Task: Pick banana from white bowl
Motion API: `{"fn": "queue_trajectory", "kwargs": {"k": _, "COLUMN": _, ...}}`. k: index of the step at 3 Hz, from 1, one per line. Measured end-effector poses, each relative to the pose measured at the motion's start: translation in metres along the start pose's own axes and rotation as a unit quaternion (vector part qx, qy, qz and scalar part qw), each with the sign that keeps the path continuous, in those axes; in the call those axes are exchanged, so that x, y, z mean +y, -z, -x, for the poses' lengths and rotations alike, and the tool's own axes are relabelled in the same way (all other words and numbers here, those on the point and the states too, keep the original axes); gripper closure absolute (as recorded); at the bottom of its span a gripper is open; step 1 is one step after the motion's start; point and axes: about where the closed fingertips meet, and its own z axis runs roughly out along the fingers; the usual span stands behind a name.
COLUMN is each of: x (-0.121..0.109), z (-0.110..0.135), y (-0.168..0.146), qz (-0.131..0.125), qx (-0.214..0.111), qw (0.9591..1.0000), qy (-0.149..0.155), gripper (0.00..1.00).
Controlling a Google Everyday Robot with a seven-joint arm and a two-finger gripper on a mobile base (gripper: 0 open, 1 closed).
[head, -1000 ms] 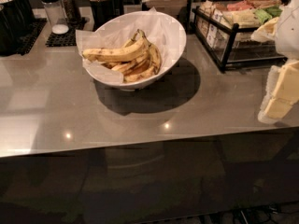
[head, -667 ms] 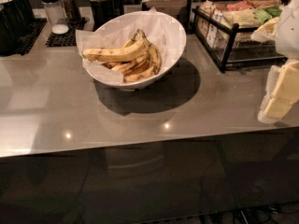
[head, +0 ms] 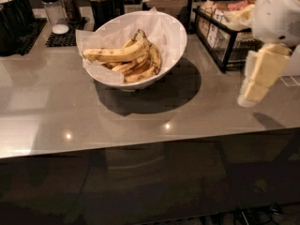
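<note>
Camera view: the end effector [head: 251,94] is seen at the right edge, suspended over the grey worktop [head: 140,121] and pointed downward. Nothing is held in it. It is set wide.

The banana [head: 117,54] is located well to the left of the end effector and further back, inside the white bowl [head: 164,72]. It is laid uppermost on a small heap of shorter, browner bananas [head: 140,68], over the crinkled paper lining [head: 161,29]. Its long axis is run almost straight across the picture, with a gentle curve. The end nearer the end effector is raised slightly toward the far rim.

The bowl and the end effector are well apart, with bare worktop between them. A black wire basket of packets [head: 220,32] is placed just behind the end effector.

The approach is judged just begun. A long traverse leftward and rearward is required, followed by a descent over the rim on the near side. As the banana's axis is nearly in line with that traverse, a closing direction set across the axis is recommended. The shorter bananas touching it underneath should be regarded as a risk to a clean grasp.
</note>
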Motion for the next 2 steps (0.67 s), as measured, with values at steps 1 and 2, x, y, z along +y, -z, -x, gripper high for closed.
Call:
{"fn": "queue_trajectory", "kwargs": {"k": 1, "x": -0.032, "z": 0.054, "y": -0.024, "qz": 0.024, "qx": -0.056, "qw": 0.9962, "qy": 0.061, "gripper": 0.0}}
{"fn": "queue_trajectory", "kwargs": {"k": 2, "x": -0.068, "z": 0.124, "y": -0.074, "qz": 0.061, "qx": -0.109, "qw": 0.9816, "qy": 0.144, "gripper": 0.0}}
